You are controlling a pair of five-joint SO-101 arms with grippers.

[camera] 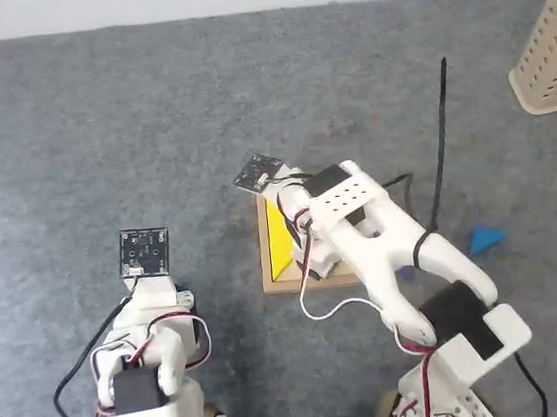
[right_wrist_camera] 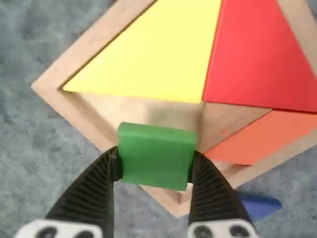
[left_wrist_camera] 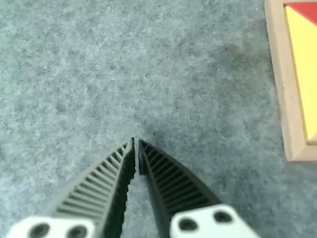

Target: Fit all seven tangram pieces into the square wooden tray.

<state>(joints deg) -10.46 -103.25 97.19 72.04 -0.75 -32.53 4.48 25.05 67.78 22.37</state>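
High view: the right arm [camera: 382, 237] covers most of the wooden tray [camera: 264, 250]; two rim sections and part of the yellow piece [camera: 279, 239] are exposed. The frame edge cuts off the basket [camera: 550, 47]. Left wrist view: the frame edge cuts off the tray and the red piece [left_wrist_camera: 302, 9]. Right wrist view: the right pincer [right_wrist_camera: 154, 162] covers two sides of the green piece [right_wrist_camera: 156, 148] and part of the blue piece [right_wrist_camera: 260, 204].

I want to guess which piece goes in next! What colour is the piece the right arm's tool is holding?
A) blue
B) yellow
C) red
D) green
D: in the right wrist view, the right tool is shut on the green piece, held over the wooden tray.
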